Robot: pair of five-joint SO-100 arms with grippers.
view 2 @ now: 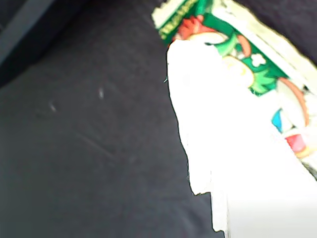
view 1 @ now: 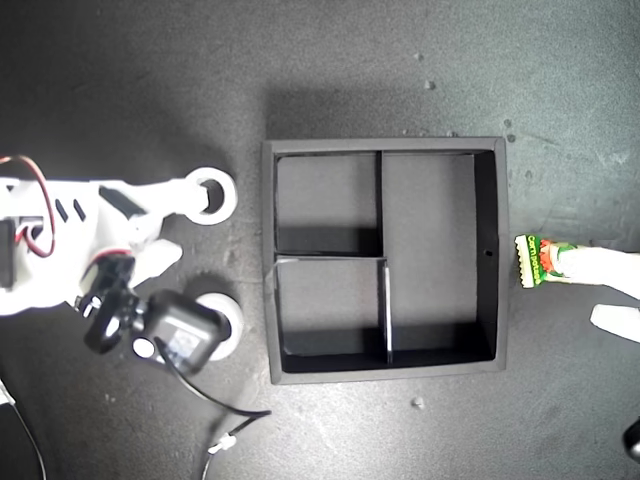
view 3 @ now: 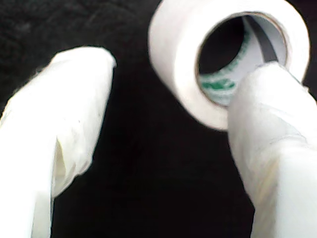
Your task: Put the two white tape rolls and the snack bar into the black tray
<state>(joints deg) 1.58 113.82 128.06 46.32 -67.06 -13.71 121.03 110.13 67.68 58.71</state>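
Two white ring-shaped rolls lie on the dark grey mat [view 1: 120, 80] at the exterior view's left, both outside the square matte black tray [view 1: 500, 250], whose two small compartments and one long compartment hold nothing. The upper white tape roll [view 1: 228, 200] has one finger of my second gripper [view 1: 185, 225] reaching into its centre hole, while the other finger sits apart from it, so the claw stands wide. The lower white tape roll [view 1: 228, 325] is near the tray's rim and partly hidden by the black camera block [view 1: 180, 335] on that arm. At the exterior view's right, the green and white glossy snack bar [view 1: 538, 260] lies on the mat just beside the tray, its crimped end pointing at the rim. My first gripper [view 1: 582, 290] has one white finger lying over the bar and the other resting apart on the mat, spread wide.

First wrist view: a white finger [view 2: 208, 124] covers much of the snack bar [view 2: 262, 79], with only mat to the other side.

Second wrist view: one finger [view 3: 277, 139] presses at the hole of the upper white tape roll [view 3: 178, 54]; the opposite finger [view 3: 64, 114] is well apart from it
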